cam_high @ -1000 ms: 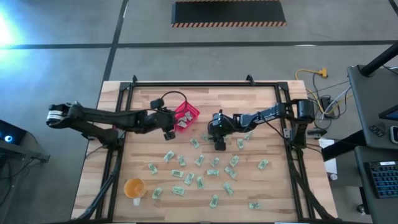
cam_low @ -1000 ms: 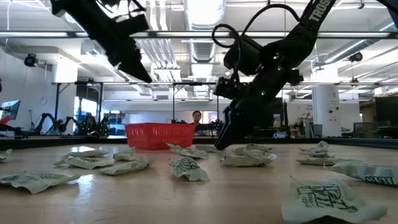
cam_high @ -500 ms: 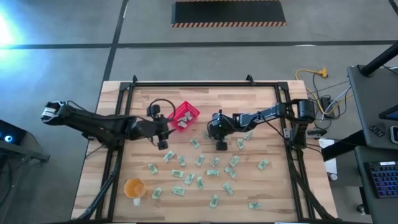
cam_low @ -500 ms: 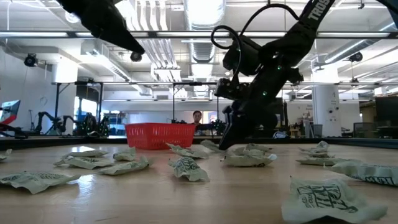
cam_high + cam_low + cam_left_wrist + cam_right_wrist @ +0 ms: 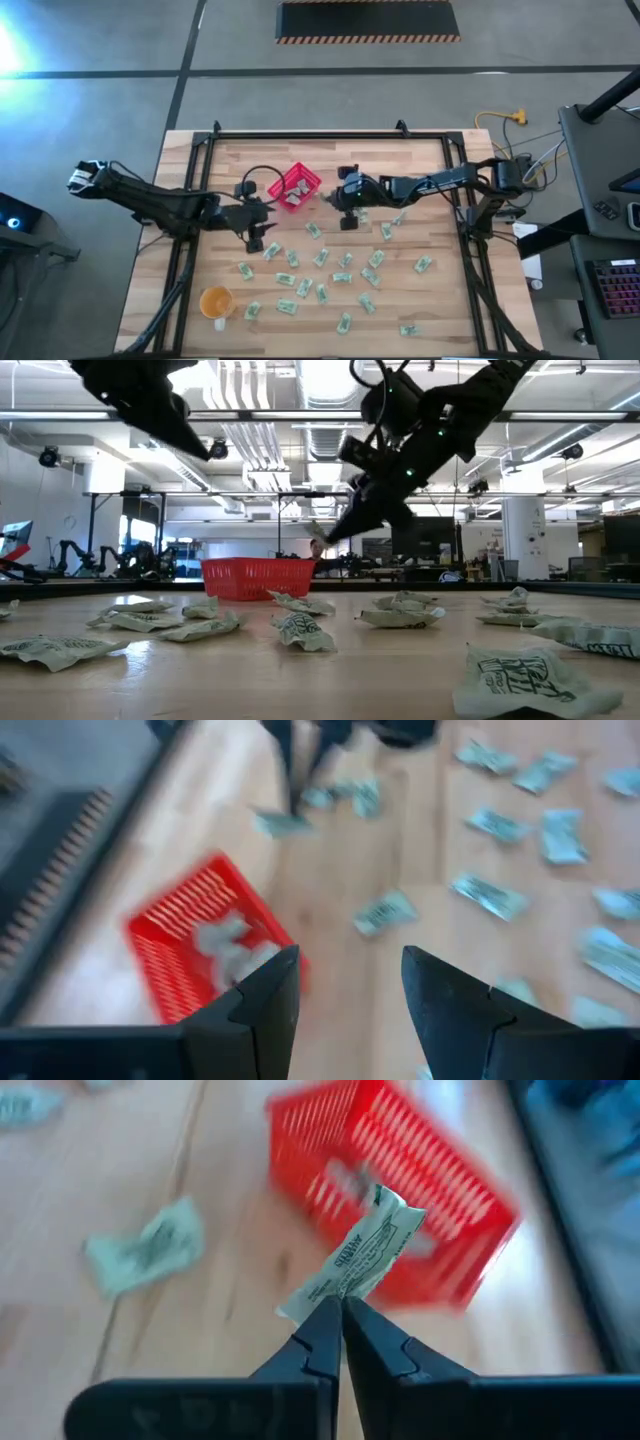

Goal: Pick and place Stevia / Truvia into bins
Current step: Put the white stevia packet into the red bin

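Note:
Many pale green and white Stevia packets (image 5: 330, 270) lie scattered flat on the wooden table. The red basket (image 5: 297, 185) stands at the far middle with a few packets (image 5: 235, 945) inside. My right gripper (image 5: 340, 1315) hangs above the table just right of the basket, shut on one packet (image 5: 362, 1248), which also shows in the low view (image 5: 313, 532). My left gripper (image 5: 345, 1000) is open and holds nothing. It hovers over the table on the near-left side of the basket (image 5: 255, 238). My right gripper pinches one end of the packet (image 5: 328, 1295) between its two fingertips. The fingers come from the table's right, slanting down toward the basket. The packet sticks out beyond the fingertips, tilted and lifted clear of the table.
An orange cup (image 5: 217, 300) stands near the table's front left corner. A black frame (image 5: 300, 135) runs around the table's edges. Loose packets cover the middle and near part of the table (image 5: 390, 150); bare wood lies along the far right.
My right gripper has risen from the table with a packet in its fingers and has swung toward the basket, tipping from pointing down to slanting. My left gripper has drawn back from the basket toward the table's near edge and a little left.

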